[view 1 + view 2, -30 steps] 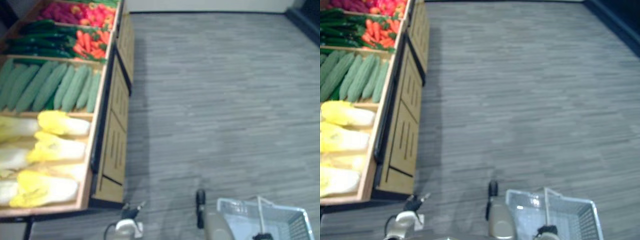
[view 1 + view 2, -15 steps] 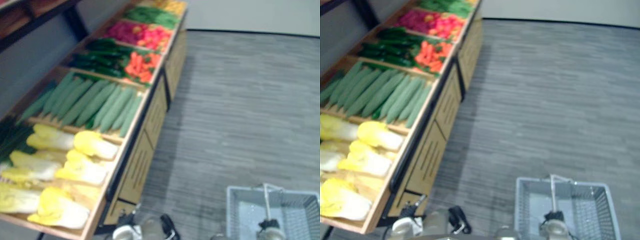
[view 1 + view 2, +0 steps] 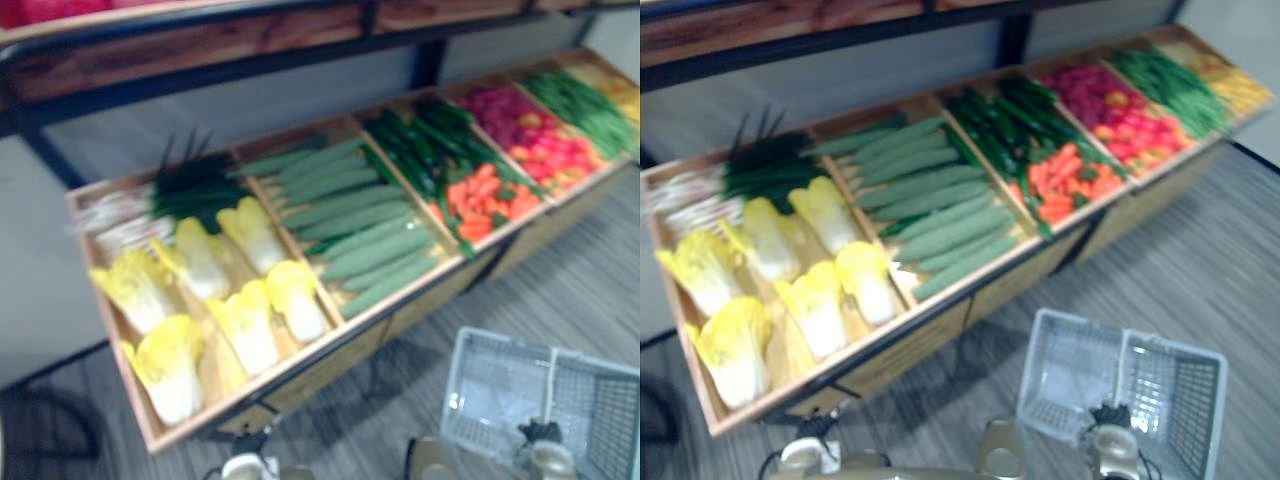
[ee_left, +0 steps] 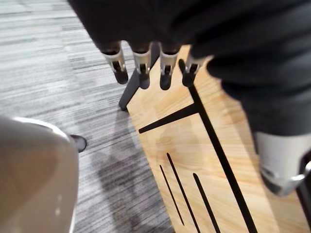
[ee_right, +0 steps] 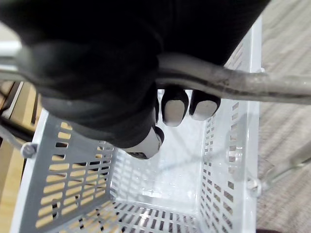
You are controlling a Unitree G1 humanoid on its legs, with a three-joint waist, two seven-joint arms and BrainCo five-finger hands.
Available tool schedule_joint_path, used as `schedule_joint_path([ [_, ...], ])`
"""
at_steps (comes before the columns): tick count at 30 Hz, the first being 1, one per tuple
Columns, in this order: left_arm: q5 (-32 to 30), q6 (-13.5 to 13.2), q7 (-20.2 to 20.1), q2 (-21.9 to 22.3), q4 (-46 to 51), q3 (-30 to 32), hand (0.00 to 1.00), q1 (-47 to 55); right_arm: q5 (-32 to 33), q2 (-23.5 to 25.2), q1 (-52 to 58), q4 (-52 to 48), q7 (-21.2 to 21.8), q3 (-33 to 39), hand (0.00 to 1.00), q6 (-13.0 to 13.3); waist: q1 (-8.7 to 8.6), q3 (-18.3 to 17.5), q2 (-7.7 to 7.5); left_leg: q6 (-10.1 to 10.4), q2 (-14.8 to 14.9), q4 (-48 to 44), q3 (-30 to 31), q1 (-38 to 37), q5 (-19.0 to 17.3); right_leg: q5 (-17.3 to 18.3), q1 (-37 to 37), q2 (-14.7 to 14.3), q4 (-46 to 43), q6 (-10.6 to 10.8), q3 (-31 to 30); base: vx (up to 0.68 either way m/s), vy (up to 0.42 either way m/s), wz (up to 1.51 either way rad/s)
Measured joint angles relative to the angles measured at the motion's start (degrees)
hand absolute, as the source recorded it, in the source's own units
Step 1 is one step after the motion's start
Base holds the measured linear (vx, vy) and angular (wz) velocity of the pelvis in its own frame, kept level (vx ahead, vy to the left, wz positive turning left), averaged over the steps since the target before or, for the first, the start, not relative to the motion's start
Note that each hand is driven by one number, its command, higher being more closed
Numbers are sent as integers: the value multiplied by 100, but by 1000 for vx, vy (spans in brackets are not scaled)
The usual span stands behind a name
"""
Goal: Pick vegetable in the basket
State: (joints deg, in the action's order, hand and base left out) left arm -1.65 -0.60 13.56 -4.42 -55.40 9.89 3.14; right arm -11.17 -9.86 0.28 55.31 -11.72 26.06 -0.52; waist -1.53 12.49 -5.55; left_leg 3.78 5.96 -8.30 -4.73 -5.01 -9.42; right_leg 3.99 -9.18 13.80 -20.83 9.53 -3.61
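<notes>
A slanted wooden stand [image 3: 300, 350] holds vegetables in compartments: yellow-white cabbages [image 3: 245, 320], long pale green gourds [image 3: 360, 225], dark cucumbers [image 3: 415, 140], carrots [image 3: 480, 195], red peppers [image 3: 520, 125] and green beans [image 3: 580, 95]. My right hand [image 5: 97, 73] is shut on the metal handle [image 5: 233, 82] of a grey plastic basket [image 3: 490, 390], which hangs low in front of the stand with nothing inside. My left hand [image 4: 141, 68] is open, its fingers straight, close to the stand's wooden front panel [image 4: 194, 160] and holding nothing.
Scallions [image 3: 190, 185] lie in the stand's back left compartment. A dark shelf [image 3: 200, 50] runs above the stand. Grey striped carpet [image 3: 590, 290] stretches to the right of the stand.
The whole picture has swung round to face the stand, so the camera has moved. The basket still hangs from my right hand.
</notes>
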Motion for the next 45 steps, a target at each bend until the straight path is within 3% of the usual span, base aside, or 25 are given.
schedule_joint_path([
  [1,-80,-6,-7,-16,-24,-13,0,-49,-8,15,-13,96,16,-1,100,-2,-17,31,6,163,27,91,218,12,-77,374,170,-58,4,202,-305,160,-686,203],
  [2,-130,-15,-23,88,-74,-53,0,-119,-28,-78,-119,379,42,-14,100,-56,100,76,221,446,345,317,611,187,37,721,203,-420,32,171,-342,91,-525,136],
  [4,-164,-16,-27,158,-52,28,0,-105,-156,-104,-122,414,1,-62,100,-110,199,58,424,561,521,449,723,269,292,889,166,-683,-156,-23,-266,34,-390,89],
  [6,-184,-20,-28,188,-62,232,0,-72,-108,-52,-72,409,20,-25,100,-179,167,50,446,605,675,540,747,297,571,1049,205,-769,-284,-189,114,-13,-275,78],
  [8,-180,-49,-28,263,-51,418,0,-66,22,49,57,396,18,55,100,-188,183,24,497,585,742,618,739,396,786,1115,239,-800,-329,-285,365,-40,-212,80],
  [9,-121,-68,-23,330,-42,576,0,-64,148,158,160,374,7,81,100,-192,174,15,507,544,740,689,595,496,1083,1148,266,-733,-325,-338,654,-76,-88,105],
  [10,-70,-69,-18,403,-33,775,0,-66,293,301,272,360,2,240,100,-203,128,13,473,349,747,814,-103,554,1315,1137,327,-553,-230,-369,975,-70,-58,117],
  [13,-60,-61,-11,450,43,1042,0,-37,483,544,412,383,-35,523,100,-276,160,59,375,183,806,107,-1543,594,963,1108,561,-353,-117,-370,1268,-20,8,65],
  [15,-68,-67,-9,449,68,1079,0,43,560,558,487,421,-82,523,100,-325,151,-9,498,220,688,117,-1501,596,952,1102,659,-336,11,-329,1291,-20,59,24],
  [16,-71,-62,-8,433,71,1080,0,108,567,546,567,426,-66,514,100,-324,116,-98,537,297,584,394,-1481,585,1085,1029,658,-310,195,-234,1296,-39,73,22],
  [19,-83,-39,5,390,73,994,0,153,561,566,749,422,-32,613,100,-300,-32,-164,574,234,291,1420,-1237,389,1648,810,785,-254,627,-132,1492,-10,140,50],
  [26,-145,-78,97,-268,806,26,0,-18,527,645,962,459,-67,494,100,-301,-131,-147,469,205,114,1441,-819,396,1690,783,1146,-107,729,-119,1866,4,35,35],
  [29,-158,-160,192,-539,1101,-116,0,-345,469,687,918,388,-33,296,100,-281,-140,-64,376,221,96,1441,-809,403,1611,1088,968,-156,313,-155,1571,-33,-21,8],
  [35,-184,-174,351,-571,1915,-11,0,-515,448,803,978,384,-40,265,100,-245,-155,-46,326,264,200,1437,-619,359,1591,1213,1123,-441,432,-286,1350,37,-77,12],
  [38,-146,-179,537,-584,2695,235,0,-515,447,800,997,360,-52,268,100,-253,-133,-53,285,319,209,1403,-665,348,1612,1077,1238,-474,667,-230,1323,165,-20,-4],
  [42,-128,-224,693,-835,3659,257,0,-551,435,764,1009,215,-89,244,100,-266,-132,-59,276,313,179,1400,-774,163,1616,862,1483,-504,887,-348,1082,149,20,-6],
  [45,-130,-401,832,-986,4157,269,0,-615,421,618,992,-67,-102,51,100,-258,-131,-61,292,313,186,1400,-898,63,1617,761,1566,-516,1014,-379,988,68,7,-18],
])
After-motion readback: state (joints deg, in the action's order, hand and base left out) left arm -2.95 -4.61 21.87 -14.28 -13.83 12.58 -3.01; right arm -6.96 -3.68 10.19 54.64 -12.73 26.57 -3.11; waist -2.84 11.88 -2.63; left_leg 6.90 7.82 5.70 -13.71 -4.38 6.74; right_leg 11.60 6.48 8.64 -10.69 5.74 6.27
